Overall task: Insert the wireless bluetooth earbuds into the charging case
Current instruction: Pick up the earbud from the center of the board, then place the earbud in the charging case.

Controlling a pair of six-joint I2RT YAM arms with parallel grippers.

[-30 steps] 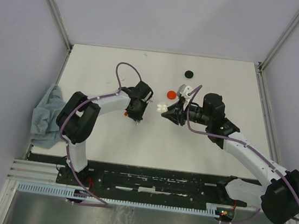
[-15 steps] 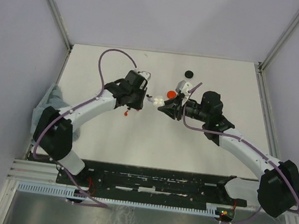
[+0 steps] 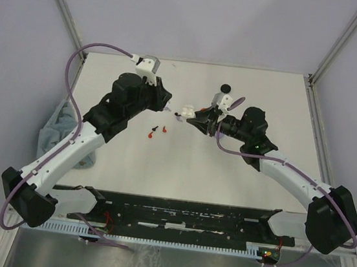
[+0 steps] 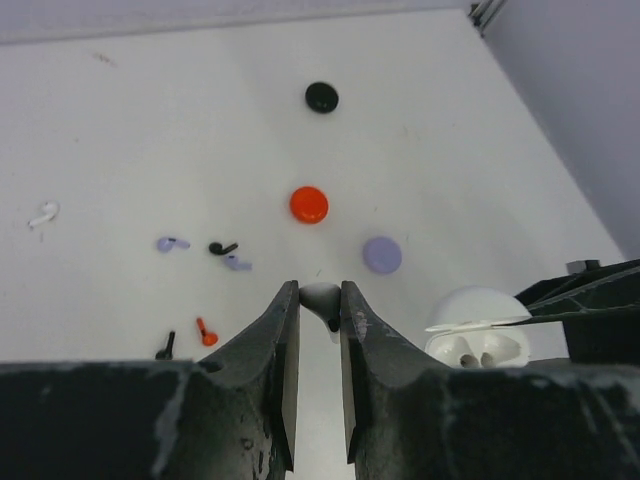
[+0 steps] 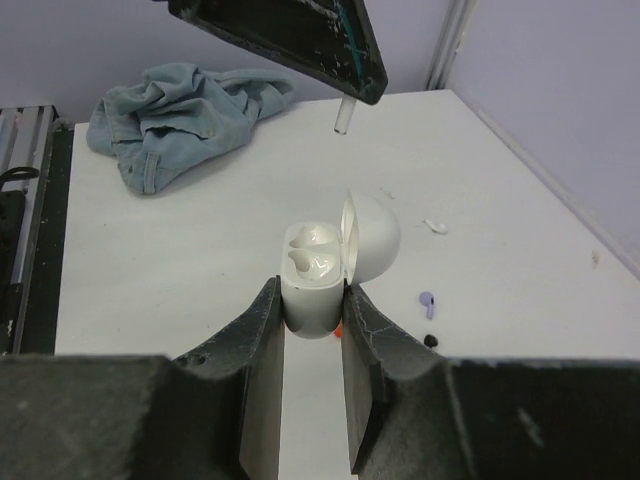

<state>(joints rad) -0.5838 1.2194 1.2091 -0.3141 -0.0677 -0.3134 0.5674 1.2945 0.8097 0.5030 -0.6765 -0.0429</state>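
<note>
My left gripper (image 4: 320,290) is shut on a white earbud (image 4: 322,298), pinched at the fingertips above the table. My right gripper (image 5: 312,290) is shut on the white charging case (image 5: 318,280), held upright with its lid (image 5: 368,235) open and both sockets showing. The earbud's stem (image 5: 342,115) hangs above and behind the case. From above, the left gripper (image 3: 168,108) and right gripper (image 3: 195,118) face each other, the case (image 3: 185,111) between them. Another white earbud (image 4: 43,213) lies far left.
Lavender earbuds (image 4: 171,243), a black earbud (image 4: 222,248), a red one (image 4: 205,332) and another black one (image 4: 165,346) lie loose on the table. Red (image 4: 309,204), black (image 4: 321,97) and lavender (image 4: 382,254) round cases sit farther off. A blue cloth (image 3: 56,125) lies at the left edge.
The left arm has lifted its gripper almost straight up and tilted it to point sideways, bringing its white earbud near the case. The right gripper has carried the open case left and slightly farther away.
</note>
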